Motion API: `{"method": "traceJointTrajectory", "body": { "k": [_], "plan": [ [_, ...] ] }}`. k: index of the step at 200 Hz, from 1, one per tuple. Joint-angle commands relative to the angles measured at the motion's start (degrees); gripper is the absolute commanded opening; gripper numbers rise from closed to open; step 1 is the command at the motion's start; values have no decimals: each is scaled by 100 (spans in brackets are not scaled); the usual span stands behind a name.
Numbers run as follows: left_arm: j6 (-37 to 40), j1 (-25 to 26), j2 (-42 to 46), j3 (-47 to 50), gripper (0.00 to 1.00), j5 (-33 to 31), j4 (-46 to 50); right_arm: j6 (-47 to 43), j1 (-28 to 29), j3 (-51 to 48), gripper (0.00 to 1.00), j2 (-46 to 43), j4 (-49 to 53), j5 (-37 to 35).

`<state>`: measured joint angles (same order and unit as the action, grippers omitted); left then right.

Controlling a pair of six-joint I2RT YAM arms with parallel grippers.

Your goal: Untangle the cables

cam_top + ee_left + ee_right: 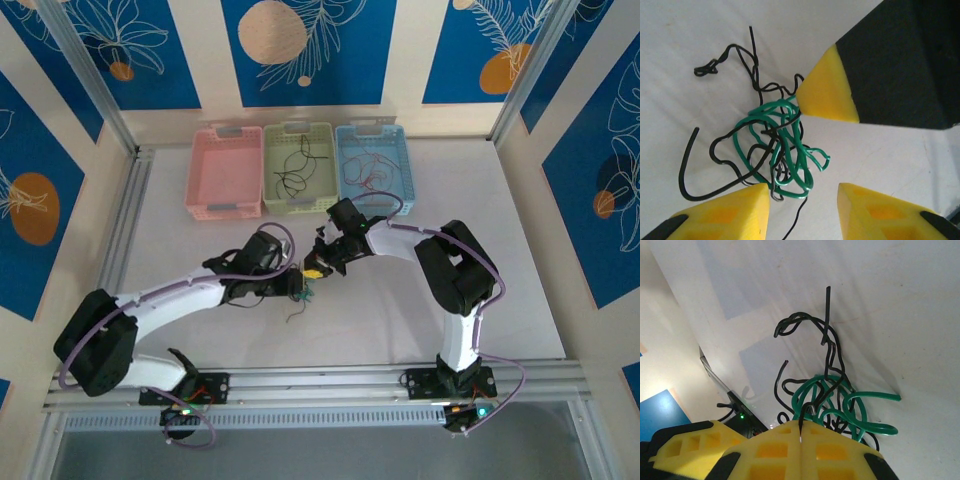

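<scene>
The cables (782,142) form a small knot of green and black wire on the white table, with black strands curling away to the left. They appear again as the cables (840,405) and as the small cables (303,296) in the middle of the table between both arms. My right gripper (801,426) is shut, pinching a black strand at the edge of the knot; its yellow tip (822,95) touches the knot's upper right. My left gripper (802,202) is open, and its fingers (727,212) sit just below the knot, the left one touching the lowest loops.
Three baskets stand in a row at the back: a pink basket (225,175), a green basket (297,128) holding black wires, and a blue basket (370,128) holding red wires. Metal rails border the table at the left and the front.
</scene>
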<state>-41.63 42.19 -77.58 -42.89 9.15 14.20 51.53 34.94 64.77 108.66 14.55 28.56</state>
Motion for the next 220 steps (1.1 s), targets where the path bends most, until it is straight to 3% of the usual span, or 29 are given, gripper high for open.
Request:
{"method": "traceJointTrajectory", "body": {
  "k": [1, 129, 174, 195, 220],
  "plan": [
    [-133, 81, -183, -253, 41, -49, -117, 50, -30, -94, 0, 49, 31, 117],
    [-276, 193, -715, -360, 30, -203, -191, 7, -47, -114, 0, -51, 92, 116],
    [-247, 202, -712, -385, 19, -329, -130, -20, -46, -123, 0, -109, 123, 104],
    [-176, 204, -526, -366, 0, -370, -29, -93, -81, -129, 0, -182, 169, 82],
    [-85, 203, -75, -124, 0, -300, 10, -201, -228, -206, 0, -355, 210, -3]
  ]
}}
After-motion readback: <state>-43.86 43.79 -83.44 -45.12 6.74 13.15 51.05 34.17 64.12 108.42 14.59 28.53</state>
